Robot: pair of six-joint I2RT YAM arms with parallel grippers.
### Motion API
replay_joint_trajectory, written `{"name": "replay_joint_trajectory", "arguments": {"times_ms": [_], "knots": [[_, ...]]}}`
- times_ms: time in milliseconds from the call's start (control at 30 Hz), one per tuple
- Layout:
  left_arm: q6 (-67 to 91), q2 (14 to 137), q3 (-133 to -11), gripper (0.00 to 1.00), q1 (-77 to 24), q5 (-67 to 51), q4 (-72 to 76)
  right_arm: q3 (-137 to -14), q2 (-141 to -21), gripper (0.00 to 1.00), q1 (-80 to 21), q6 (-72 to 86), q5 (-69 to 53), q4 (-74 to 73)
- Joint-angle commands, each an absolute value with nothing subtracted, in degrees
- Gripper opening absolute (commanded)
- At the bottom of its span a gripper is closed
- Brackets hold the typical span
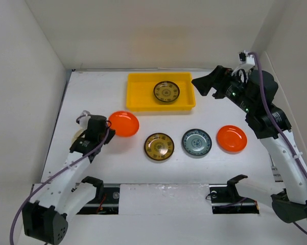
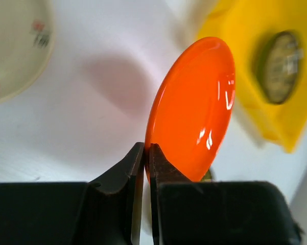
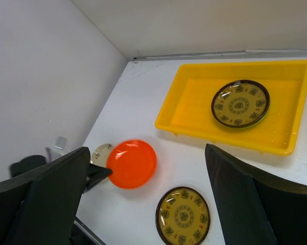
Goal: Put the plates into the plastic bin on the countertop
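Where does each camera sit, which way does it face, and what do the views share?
Top external: above and behind the bases, looking down on the countertop; both arms, left gripper and right gripper show.
Left wrist: looks along its shut fingers at the pinched orange plate.
Right wrist: high, looks down leftward between its open fingers.
Shared: all see that plate and the yellow bin.

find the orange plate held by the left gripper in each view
top external: orange plate left of centre, at the left gripper.
left wrist: orange plate centre, rim pinched.
right wrist: orange plate lower left.
shared landmark: yellow bin holding a patterned plate.
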State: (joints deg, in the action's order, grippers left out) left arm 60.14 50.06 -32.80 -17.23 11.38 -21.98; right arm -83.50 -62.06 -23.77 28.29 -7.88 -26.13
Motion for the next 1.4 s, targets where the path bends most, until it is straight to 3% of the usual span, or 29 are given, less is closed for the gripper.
{"name": "replay_joint_trajectory", "arguments": {"times_ms": [0,167,300,533,733,967,1000,1033,1133,1233,1367], "knots": [[54.5,46.2,-43.9,0.0,-17.4,17.4,-27.3,-84.7,-60.4,1.0,-22.6,27.6,-6.9,-26.3],[39.8,57.4,-58.1,0.0,-17.4,4.5,-18.6,-83.0,-60.4,1.0,-18.7,27.6,-6.9,-26.3],[36.9,79.9,-69.5,0.0,-17.4,-10.1,-6.7,-78.8,-60.4,1.0,-15.2,30.0,-9.1,-23.4],[34.2,110.2,-99.0,0.0,-18.9,-12.1,-5.9,-74.8,-60.9,1.0,-11.9,31.6,-12.9,-21.9],[31.7,124.0,-114.3,0.0,-18.9,-14.9,-7.8,-70.6,-58.9,1.0,-11.9,30.8,-13.4,-23.5],[31.7,130.1,-117.5,0.01,-19.4,-18.0,-8.7,-64.2,-55.1,1.0,-13.8,28.7,-16.3,-25.1],[31.7,131.2,-118.4,0.27,-19.4,-18.0,-10.4,-62.6,-55.1,1.0,-15.2,28.7,-17.1,-25.1],[31.7,131.2,-119.1,0.37,-20.0,-17.1,-11.2,-61.7,-54.6,1.0,-16.1,27.8,-18.3,-24.6],[31.2,130.7,-118.0,0.52,-20.6,-17.1,-11.3,-58.8,-54.6,1.0,-20.9,27.0,-19.0,-25.2],[30.1,127.2,-115.1,0.56,-21.2,-17.8,-9.2,-55.5,-54.6,1.0,-26.7,26.5,-17.5,-25.2],[28.1,123.0,-114.4,0.7,-23.1,-17.2,-12.3,-50.0,-54.6,0.99,-33.5,30.1,-14.4,-23.8]]}}
